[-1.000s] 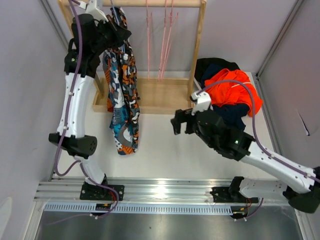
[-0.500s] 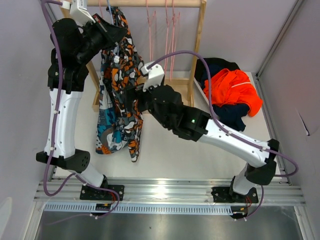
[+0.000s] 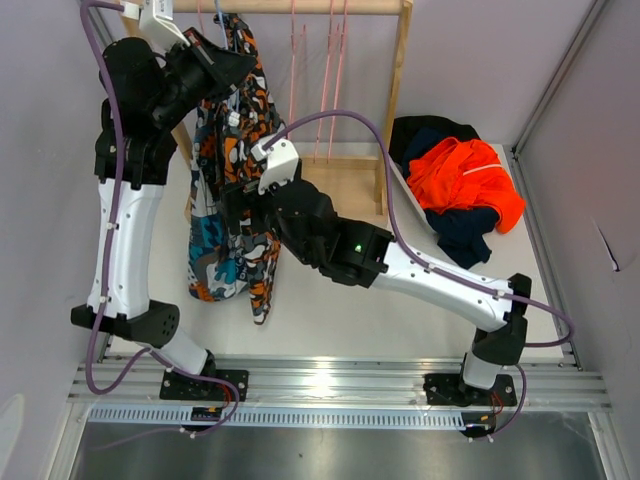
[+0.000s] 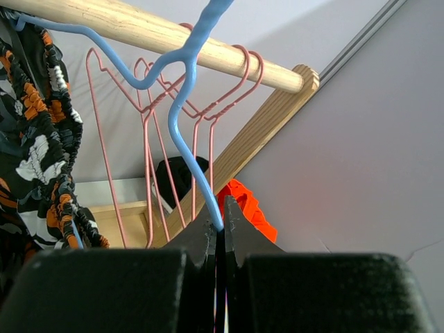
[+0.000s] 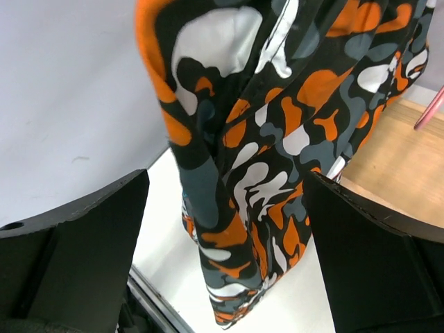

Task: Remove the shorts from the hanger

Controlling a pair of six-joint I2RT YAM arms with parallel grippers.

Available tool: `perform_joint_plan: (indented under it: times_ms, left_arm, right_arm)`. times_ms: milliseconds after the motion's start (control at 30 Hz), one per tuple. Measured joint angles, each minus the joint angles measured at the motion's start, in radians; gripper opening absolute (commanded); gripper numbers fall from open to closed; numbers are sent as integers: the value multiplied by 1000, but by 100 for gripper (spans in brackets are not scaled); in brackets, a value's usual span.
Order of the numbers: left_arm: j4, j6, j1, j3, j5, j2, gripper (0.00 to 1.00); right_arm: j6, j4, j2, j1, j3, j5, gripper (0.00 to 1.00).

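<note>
Starting big: the white table (image 3: 400,320) has a wooden rack (image 3: 402,90) at the far side. Both arms reach toward its left end.

The left arm goes straight up to the rail (image 4: 139,28). The right arm stretches across the table from its base at the near right.

One pair of shorts hangs off the left end of the rail. The camo part droops toward the table, and the teal print part hangs beside it, on its left.

The other three are in a heap on the table right of the rack. The orange shorts (image 3: 465,175) are on top, the black (image 3: 425,130) are behind them and the navy (image 3: 462,228) poke out at the near side.

A few bare pink hangers (image 4: 149,139) are on the rail, next to a blue hanger (image 4: 182,118).

The left gripper (image 4: 220,232) has its jaws pinched tight on the blue hanger's wire. The right gripper (image 5: 225,229) has its jaws spread wide. The camo fabric hangs between them, and neither finger looks to be touching it.
</note>
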Motion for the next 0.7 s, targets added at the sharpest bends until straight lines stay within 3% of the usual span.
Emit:
perform_joint_plan:
  times_ms: [67,100,167,200,467,700]
  left_arm:
    - [4,-8,0,0,4,-3,0]
    - [4,-13,0,-2,5,-6,0]
    - [6,-21,0,-12,8,-16,0]
    - [9,-23,0,-22,10,-24,0]
    - [0,-10,0,-58,12,-55,0]
    - [-64,6,2,66,22,5,0]
  right_arm:
    - [-1,3,14,-2,0,0,86]
    - [-5,9,22,-2,0,0,55]
    - [-18,27,38,-2,0,-4,15]
    - [-25,37,49,-3,0,-9,0]
    - [-31,90,86,50,-21,18,0]
    - [19,114,-51,323,-272,229,0]
